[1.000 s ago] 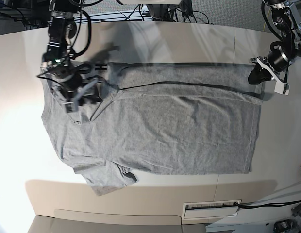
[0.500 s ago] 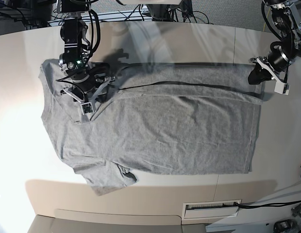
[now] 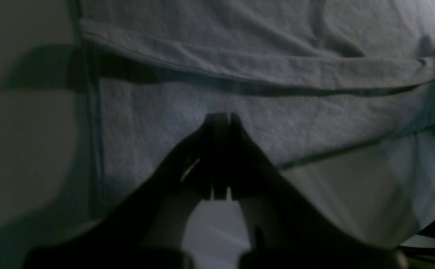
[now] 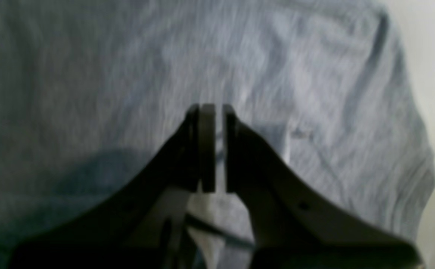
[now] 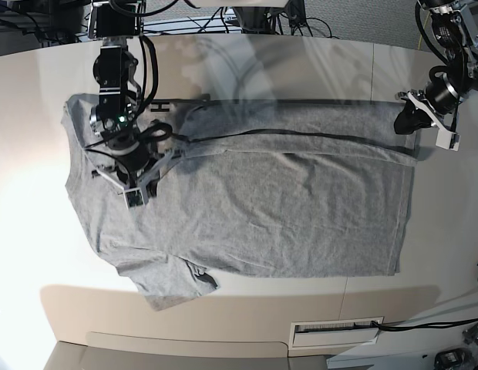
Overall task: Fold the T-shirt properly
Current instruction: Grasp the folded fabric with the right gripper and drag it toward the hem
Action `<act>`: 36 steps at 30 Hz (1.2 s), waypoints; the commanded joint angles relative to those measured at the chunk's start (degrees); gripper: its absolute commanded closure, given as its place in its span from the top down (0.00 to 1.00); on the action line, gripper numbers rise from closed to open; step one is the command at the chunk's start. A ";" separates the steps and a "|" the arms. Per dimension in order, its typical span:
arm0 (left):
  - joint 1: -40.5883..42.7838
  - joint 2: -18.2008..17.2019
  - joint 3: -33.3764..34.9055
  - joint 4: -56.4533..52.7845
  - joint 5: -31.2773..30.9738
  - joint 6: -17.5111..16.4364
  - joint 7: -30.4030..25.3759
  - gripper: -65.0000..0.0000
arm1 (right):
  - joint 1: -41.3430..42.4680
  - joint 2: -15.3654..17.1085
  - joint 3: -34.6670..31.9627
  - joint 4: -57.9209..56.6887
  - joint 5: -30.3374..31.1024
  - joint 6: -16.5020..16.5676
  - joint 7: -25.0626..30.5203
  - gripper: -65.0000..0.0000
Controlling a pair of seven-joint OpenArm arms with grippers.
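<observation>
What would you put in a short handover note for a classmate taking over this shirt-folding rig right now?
Left gripper: shut, at the hem corner of the T-shirt; whether it pinches cloth cannot be told.
Right gripper: nearly closed, a slit between the jaws, over the collar end, holding nothing visible.
T-shirt: flat on the table, plain side up.
Done: far long edge turned in as a narrow strip.
Left: near side, sleeves, crosswise folds.
</observation>
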State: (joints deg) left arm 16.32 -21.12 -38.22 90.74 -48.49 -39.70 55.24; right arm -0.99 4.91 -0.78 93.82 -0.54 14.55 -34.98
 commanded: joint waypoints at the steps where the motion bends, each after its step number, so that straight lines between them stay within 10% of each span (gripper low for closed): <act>1: -0.26 -1.07 -0.20 0.90 -1.25 -0.30 -1.25 0.00 | 1.55 0.33 0.07 0.98 0.09 -0.15 2.05 0.06; 6: -0.26 -1.09 -0.20 0.90 -1.22 -0.30 -1.22 0.00 | 1.95 0.33 0.07 0.98 0.07 -0.07 0.28 0.08; 11: -0.26 -1.09 -0.20 0.90 -1.20 -0.30 -1.22 0.00 | 1.79 0.33 0.07 1.03 0.07 1.70 -8.33 0.46; 36: -0.28 -1.07 -0.20 0.87 -1.25 -0.30 -1.25 0.00 | -9.11 3.56 5.40 11.98 -8.24 7.48 -8.02 0.46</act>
State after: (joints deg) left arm 16.32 -21.12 -38.19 90.74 -48.64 -39.70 55.24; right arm -10.63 8.08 4.43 104.97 -8.93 22.13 -44.10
